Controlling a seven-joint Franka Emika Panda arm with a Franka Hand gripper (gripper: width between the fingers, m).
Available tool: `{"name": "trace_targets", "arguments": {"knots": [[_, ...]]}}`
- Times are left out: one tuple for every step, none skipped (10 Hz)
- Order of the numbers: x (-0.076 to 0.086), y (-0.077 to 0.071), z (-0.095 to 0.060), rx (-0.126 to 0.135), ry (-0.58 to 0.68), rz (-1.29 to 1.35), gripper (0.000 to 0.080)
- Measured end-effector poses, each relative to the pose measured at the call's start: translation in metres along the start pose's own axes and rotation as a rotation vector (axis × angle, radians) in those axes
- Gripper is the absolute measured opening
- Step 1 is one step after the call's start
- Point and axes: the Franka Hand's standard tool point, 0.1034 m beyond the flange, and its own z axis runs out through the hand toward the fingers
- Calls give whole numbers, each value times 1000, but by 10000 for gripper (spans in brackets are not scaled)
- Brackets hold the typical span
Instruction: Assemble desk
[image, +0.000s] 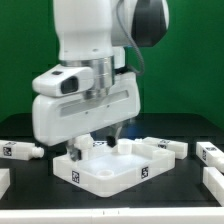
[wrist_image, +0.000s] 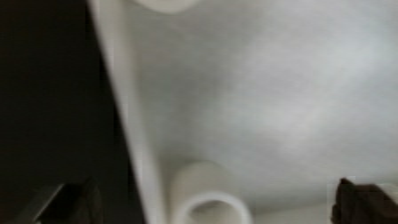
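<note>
**JAWS WIDE OVER THE DESK PANEL**

Exterior view: shows a bulky white robot arm (image: 85, 50) bowed low over a black table (image: 170, 197). Sets the desk's white plastic rimmed rectangular tabletop panel (image: 110, 170) at the table's middle, right under the two-finger gripper (image: 100, 136), with small black-and-white square tags (image: 143, 172) on its near rim. Leaves loose square-section white legs lying flat on the table to either side of the panel: one leg (image: 20, 152) on the exterior view's left, another leg (image: 165, 147) on the exterior view's right, more beyond. Gives a sight of the open jaws from here.

Wrist view: looks down on the panel's smooth white face, dark table alongside. Catches two black fingertips (wrist_image: 63, 200) spread far apart, released, clasping nothing. Frames a blurred, rounded white stub (wrist_image: 214, 205) between them, touching neither.
</note>
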Motion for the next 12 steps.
{"name": "trace_targets", "arguments": {"knots": [[-5,6,6,-13,8,-27,649],[-8,3,5,34,-22,-24,649],[-5,4,3,26,-16,-26,649],[-6,4,4,27,-17,-25,649],[-7,6,6,29,-19,-34,649],[-12,20,18,31,-25,-51,649],[-9,30,28,31,-28,-28,649],[-8,32,34,27,-26,-25,649],[-10,35,37,1,-8,-15,649],[-11,34,38,4,-12,-17,649],[-11,34,38,4,-12,-17,519],[-11,34,38,4,-12,-17,519]]}}
